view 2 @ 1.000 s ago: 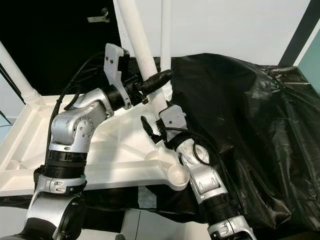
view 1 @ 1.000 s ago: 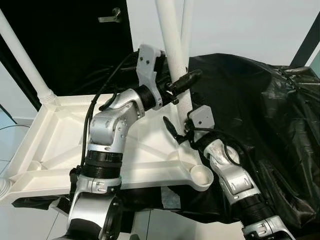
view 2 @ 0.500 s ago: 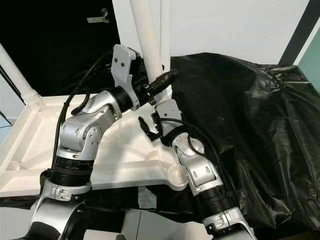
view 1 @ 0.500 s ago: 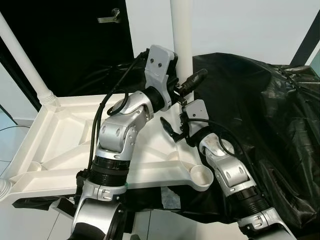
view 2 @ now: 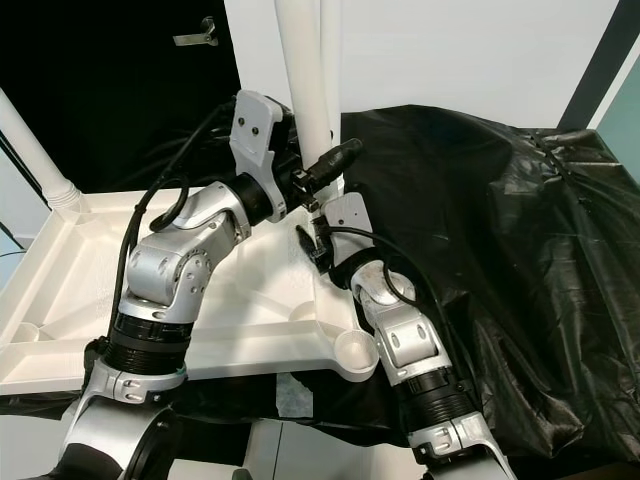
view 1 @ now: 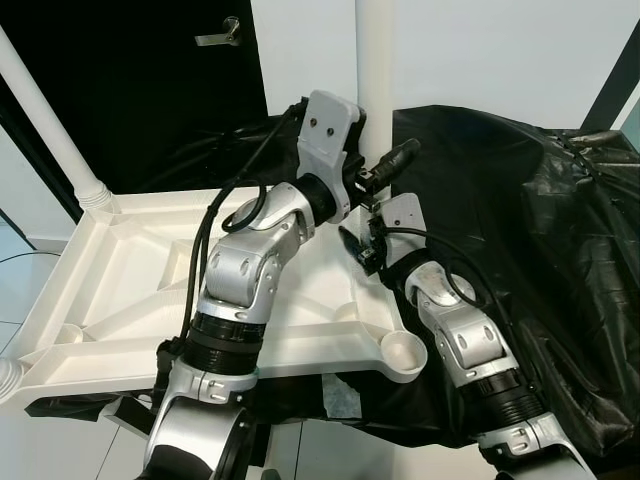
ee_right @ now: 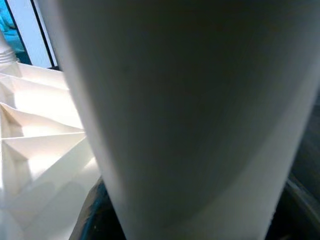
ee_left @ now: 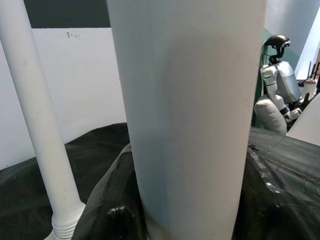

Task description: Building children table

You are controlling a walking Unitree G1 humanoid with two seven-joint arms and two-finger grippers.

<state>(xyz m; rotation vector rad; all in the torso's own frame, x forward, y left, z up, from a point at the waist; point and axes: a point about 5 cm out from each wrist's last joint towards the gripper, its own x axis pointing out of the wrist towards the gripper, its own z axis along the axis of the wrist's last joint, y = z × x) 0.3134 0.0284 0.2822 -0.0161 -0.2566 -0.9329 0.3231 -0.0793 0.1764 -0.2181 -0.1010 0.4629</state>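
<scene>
The upturned tabletop (view 1: 120, 290) is a white plastic slab lying underside up, ribbed with diagonal braces and with a round socket at each corner; the empty socket (view 1: 405, 352) nearest the robot sits at about 5 o'clock of the slab. A smooth white table leg (view 1: 374, 90) is held upright over the slab's right side, at roughly 1 o'clock, rising out of the top of the picture. Another leg (view 1: 50, 120) is already seated at the 10 o'clock corner, leaning outward, and a thinner-looking one (view 2: 330, 60) stands just behind the held leg.

The left claw (view 1: 385, 172) is closed around the upright leg partway up, one black finger showing across its front. The right claw (view 1: 362, 250) is lower on the same leg, close to the slab; its wrist camera looks straight at white plastic, and I cannot tell how far its fingers are spread or whether they grip.

The slab rests on a worktop draped in crumpled black plastic sheeting (view 1: 530, 230), which bulges up at 3 o'clock beside the right arm. A dark door with a metal handle (view 1: 222, 32) is at 11 o'clock, and another humanoid robot (ee_left: 277, 80) sits in the background of the left wrist view.
</scene>
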